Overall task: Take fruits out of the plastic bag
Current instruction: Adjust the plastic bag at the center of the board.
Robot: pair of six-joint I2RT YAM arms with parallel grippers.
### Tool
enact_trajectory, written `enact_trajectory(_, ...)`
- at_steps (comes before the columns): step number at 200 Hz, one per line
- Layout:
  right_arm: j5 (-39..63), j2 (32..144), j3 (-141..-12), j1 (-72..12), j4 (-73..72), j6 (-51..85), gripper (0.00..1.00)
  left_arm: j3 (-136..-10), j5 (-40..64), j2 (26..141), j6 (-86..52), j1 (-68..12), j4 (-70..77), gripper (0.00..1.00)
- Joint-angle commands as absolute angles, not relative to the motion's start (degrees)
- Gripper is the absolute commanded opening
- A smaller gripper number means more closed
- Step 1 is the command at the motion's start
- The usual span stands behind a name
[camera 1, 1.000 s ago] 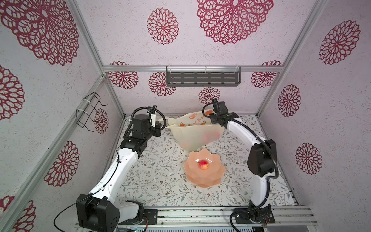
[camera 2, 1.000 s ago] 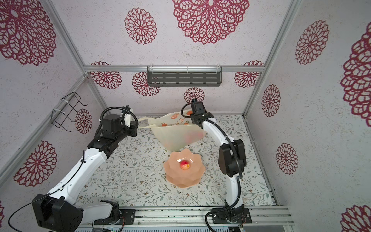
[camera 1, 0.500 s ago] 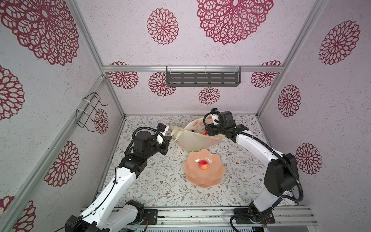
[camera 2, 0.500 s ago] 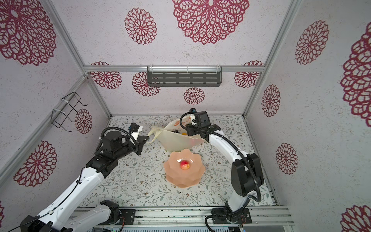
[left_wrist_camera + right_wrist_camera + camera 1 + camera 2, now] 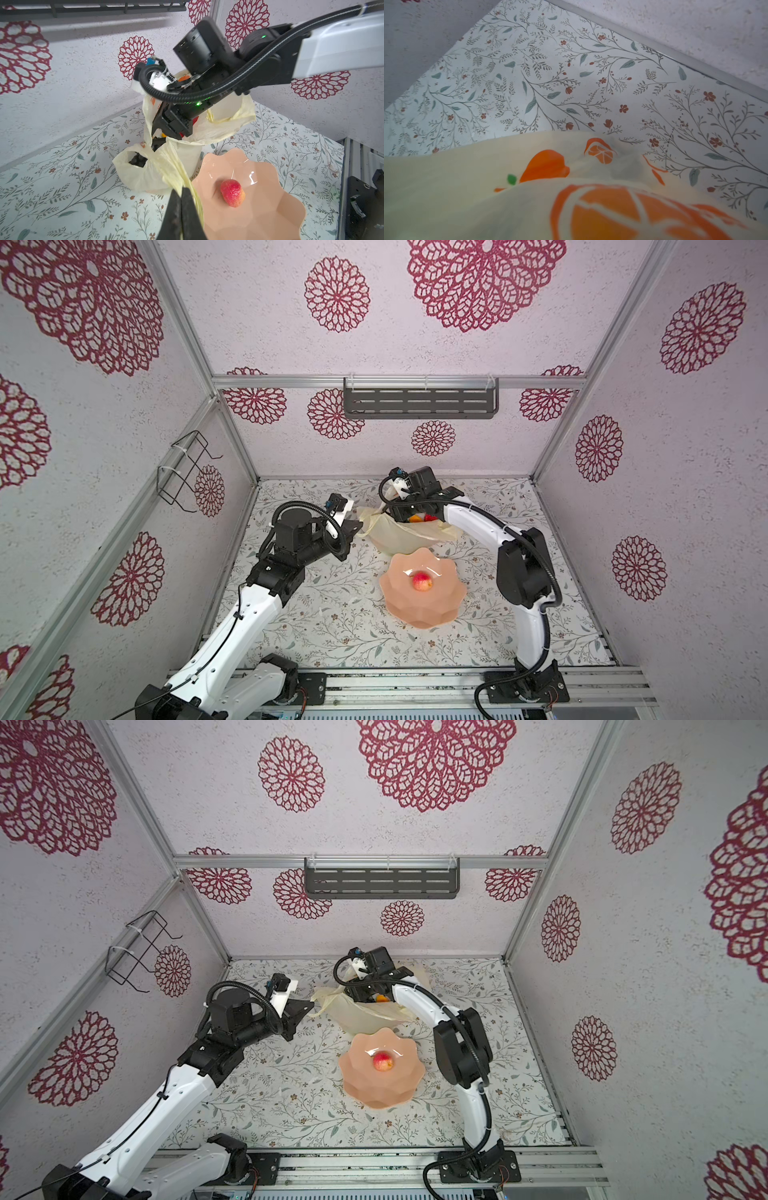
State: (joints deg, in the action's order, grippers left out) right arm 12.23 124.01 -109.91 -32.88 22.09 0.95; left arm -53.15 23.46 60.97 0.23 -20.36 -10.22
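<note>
Now the left pincer (image 5: 181, 193) is clenching a handle (image 5: 176, 166) of the plastic bag (image 5: 143, 176), stretching its mouth open on the table (image 5: 62, 187). The right pincer (image 5: 164, 133) is dipping among the fruits (image 5: 420, 517) inside; gripping one or not, I cannot tell.

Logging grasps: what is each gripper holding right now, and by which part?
Left gripper pinches the plastic bag by a loop handle; right gripper, inside it, unclear.

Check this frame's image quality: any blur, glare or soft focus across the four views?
Both top views: even light, sharp, with a small white glint in the bowl near the fruit. Left wrist view: crisp mid-scene, glints on the bowl, the left hand dark at the frame edge. Right wrist view: the plastic bag fills the foreground out of focus; the table behind is sharper.
</note>
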Motion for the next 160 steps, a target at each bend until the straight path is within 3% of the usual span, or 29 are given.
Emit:
enact_trajectory(1, 4.98, 127.92, -121.66, -32.52, 24.04, -0.23, 0.67, -57.70, 23.28, 62.79, 0.57, -20.04, -8.40, 0.00)
enact_trajectory(49, -15.67, 135.90, -141.42, -32.34, 23.09, -1.61, 0.65, -66.17, 16.89, 66.77, 3.10, -19.58, -13.58, 0.00)
enact_trajectory(98, -23.99, 130.79, -136.66, -32.31, 21.93, -2.15, 0.65, -65.15, 11.30, 66.18, 2.20, -19.34, -15.01, 0.00)
enact_trajectory(133, -24.03, 121.43, -115.37, -32.35, 14.37, -0.85, 0.65, -60.80, 10.33, 63.23, 0.29, -19.36, -16.12, 0.00)
enact_trajectory(150, -15.93, 117.65, -107.67, -32.43, 10.63, -0.65, 0.66, -59.30, 11.00, 62.56, -0.25, -19.36, -16.36, 0.00)
enact_trajectory(160, -6.28, 116.38, -105.39, -32.52, 9.92, -1.14, 0.68, -58.82, 12.07, 62.35, -0.31, -19.35, -16.98, 0.01)
